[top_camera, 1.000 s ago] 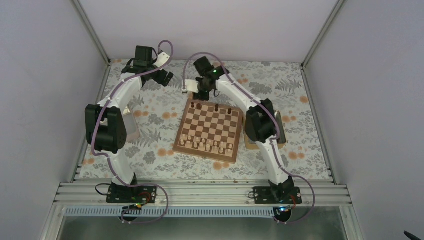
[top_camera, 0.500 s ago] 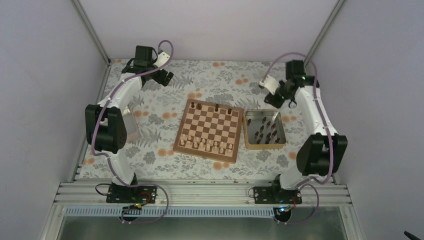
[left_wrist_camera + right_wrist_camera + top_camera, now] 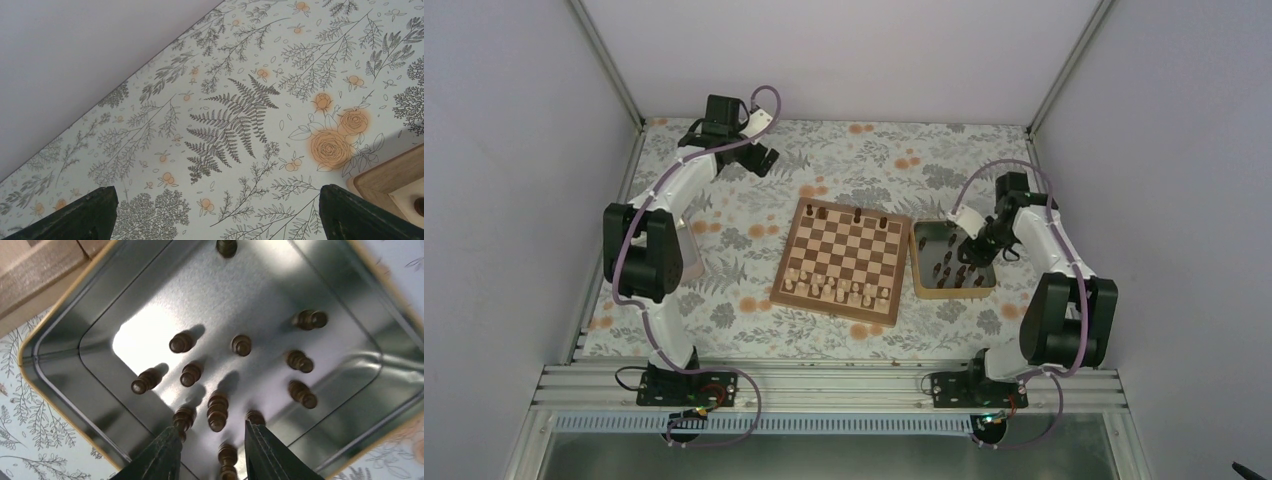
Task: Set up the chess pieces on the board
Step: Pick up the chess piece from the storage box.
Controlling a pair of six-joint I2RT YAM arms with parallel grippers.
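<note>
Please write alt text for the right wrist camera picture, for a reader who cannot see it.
Seen from above, about a dozen dark brown chess pieces sit scattered in a shiny metal tray with a tan rim. The right gripper enters from the bottom edge, its two dark fingers open above the pieces.

The desk has a pale surface printed with ferns and orange flowers. The board lies flat near its middle. A tan-rimmed metal tray sits just beside the board's right edge. A flat pale object lies near the desk's left side, partly hidden.
</note>
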